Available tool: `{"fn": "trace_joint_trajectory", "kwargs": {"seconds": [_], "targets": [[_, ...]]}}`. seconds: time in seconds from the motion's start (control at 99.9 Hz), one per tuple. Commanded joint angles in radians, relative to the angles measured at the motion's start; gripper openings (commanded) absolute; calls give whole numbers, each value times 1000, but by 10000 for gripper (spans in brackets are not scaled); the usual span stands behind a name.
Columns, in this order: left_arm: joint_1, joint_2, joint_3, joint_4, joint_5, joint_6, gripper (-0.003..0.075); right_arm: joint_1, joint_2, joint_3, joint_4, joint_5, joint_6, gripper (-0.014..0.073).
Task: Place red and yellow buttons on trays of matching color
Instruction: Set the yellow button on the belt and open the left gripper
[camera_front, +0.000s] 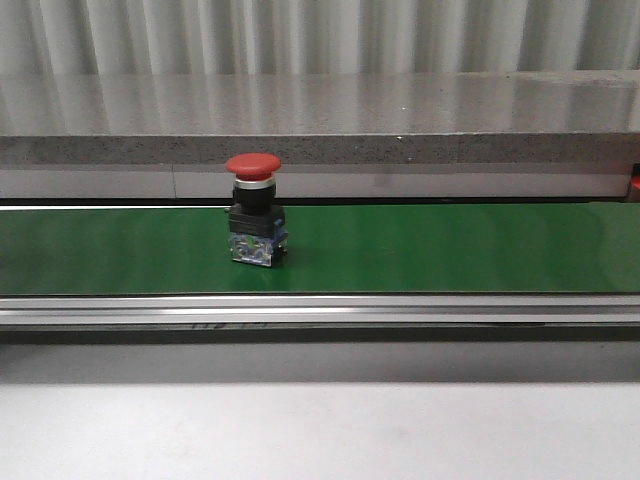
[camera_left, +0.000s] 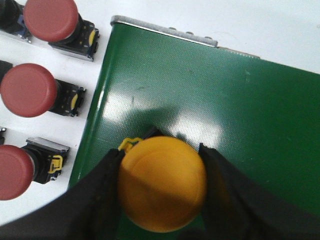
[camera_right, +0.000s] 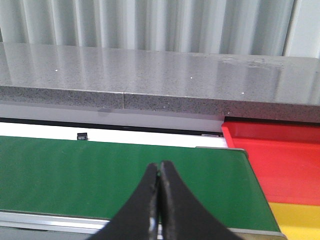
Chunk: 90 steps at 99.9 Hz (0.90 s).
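Front view: red button (camera_front: 253, 222) upright on belt (camera_front: 450, 248); no arms visible. Left wrist only: left gripper (camera_left: 162, 192) clamping yellow button (camera_left: 162, 190). Right gripper (camera_right: 159, 200) closed, empty; no legible markings.

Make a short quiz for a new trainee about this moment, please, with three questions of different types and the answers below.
1. True or false: the right gripper holds a red button.
2. What does the left gripper hold? A) a red button B) a yellow button C) nothing
3. Fill in: in the front view, one red button stands upright on the green ____.

Key
1. False. Its jaws are shut on nothing.
2. B. The jaws sit on both sides of its yellow cap.
3. belt. Beyond its end, the right wrist view shows the red tray and the yellow tray.
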Motion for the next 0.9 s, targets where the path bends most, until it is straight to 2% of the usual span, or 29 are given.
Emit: {"fn": "trace_joint_trajectory", "kwargs": {"seconds": [0.0,0.09,0.16,0.42,0.59,0.891], "targets": [[-5,-32,-36,-12,-29,6,331,-5,-11,1,-1,-87,-10,-67],[-5,-32,-36,-12,-29,6,504,-5,-11,1,-1,-87,-10,-67],[-5,-32,-36,-12,-29,6,567,-5,-11,1,-1,-87,-10,-67],[-12,-137,-36,-10,-31,21,566,-5,-11,1,-1,-87,-10,-67],[-70,-267,-30,7,-33,50,566,-5,-11,1,-1,-87,-10,-67],[-179,-552,139,9,-104,50,566,-5,-11,1,-1,-87,-10,-67]]}}
